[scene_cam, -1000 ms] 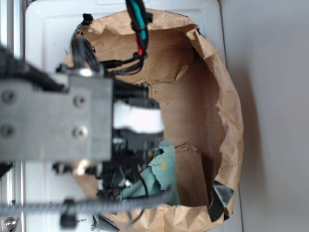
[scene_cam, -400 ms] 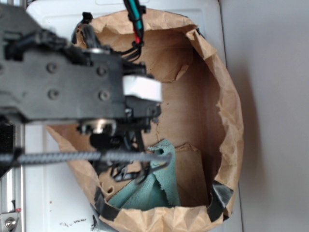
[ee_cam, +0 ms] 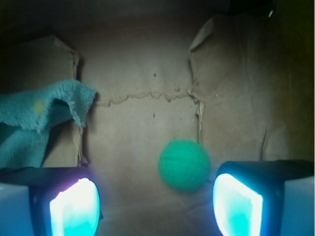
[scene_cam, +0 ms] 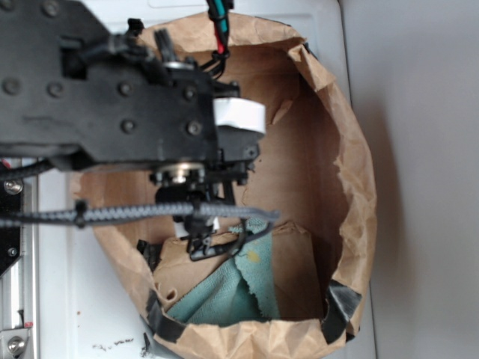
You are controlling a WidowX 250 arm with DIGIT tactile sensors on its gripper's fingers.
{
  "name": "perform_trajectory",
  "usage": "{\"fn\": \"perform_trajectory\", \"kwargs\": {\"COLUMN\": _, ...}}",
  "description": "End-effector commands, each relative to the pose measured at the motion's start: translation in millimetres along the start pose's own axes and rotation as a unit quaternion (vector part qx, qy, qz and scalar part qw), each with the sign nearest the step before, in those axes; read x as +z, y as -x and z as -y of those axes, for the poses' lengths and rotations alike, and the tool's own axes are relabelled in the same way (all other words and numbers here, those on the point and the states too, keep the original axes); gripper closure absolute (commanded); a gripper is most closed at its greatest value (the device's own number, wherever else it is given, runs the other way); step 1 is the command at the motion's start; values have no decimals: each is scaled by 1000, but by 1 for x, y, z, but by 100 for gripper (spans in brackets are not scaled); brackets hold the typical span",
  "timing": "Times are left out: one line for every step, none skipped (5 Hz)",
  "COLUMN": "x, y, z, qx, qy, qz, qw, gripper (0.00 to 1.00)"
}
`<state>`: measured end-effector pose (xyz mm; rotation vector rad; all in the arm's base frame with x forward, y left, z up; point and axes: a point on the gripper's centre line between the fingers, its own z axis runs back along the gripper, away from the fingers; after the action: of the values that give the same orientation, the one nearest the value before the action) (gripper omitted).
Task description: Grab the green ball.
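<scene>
The green ball point(ee_cam: 184, 165) lies on the brown paper floor of the bag in the wrist view, just ahead of my jaws and nearer the right finger. My gripper point(ee_cam: 156, 206) is open, its two glowing pads point(ee_cam: 75, 209) wide apart with nothing between them. In the exterior view the black arm and gripper point(scene_cam: 213, 228) reach down into the bag point(scene_cam: 352, 187), and the ball is hidden under them.
A teal terry cloth point(scene_cam: 232, 288) with a yellow spot lies crumpled in the bag's near part; the wrist view shows the cloth point(ee_cam: 39, 118) at left. Crumpled paper walls point(ee_cam: 236, 88) ring the bag floor. The bag sits on a white surface point(scene_cam: 75, 45).
The arm has shifted up and to the right in the exterior view, lowering further into the bag. More of the teal cloth shows now.
</scene>
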<state>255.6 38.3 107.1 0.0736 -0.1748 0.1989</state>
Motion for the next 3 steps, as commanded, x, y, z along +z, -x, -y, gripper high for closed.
{"fn": "perform_trajectory", "kwargs": {"x": 17, "y": -10, "z": -6, "qx": 20, "qy": -11, "qz": 25, "qw": 999, "gripper": 0}}
{"fn": "perform_trajectory", "kwargs": {"x": 17, "y": -14, "z": -6, "qx": 18, "qy": -20, "qz": 24, "qw": 999, "gripper": 0}}
{"fn": "perform_trajectory", "kwargs": {"x": 17, "y": -14, "z": -6, "qx": 18, "qy": -20, "qz": 24, "qw": 999, "gripper": 0}}
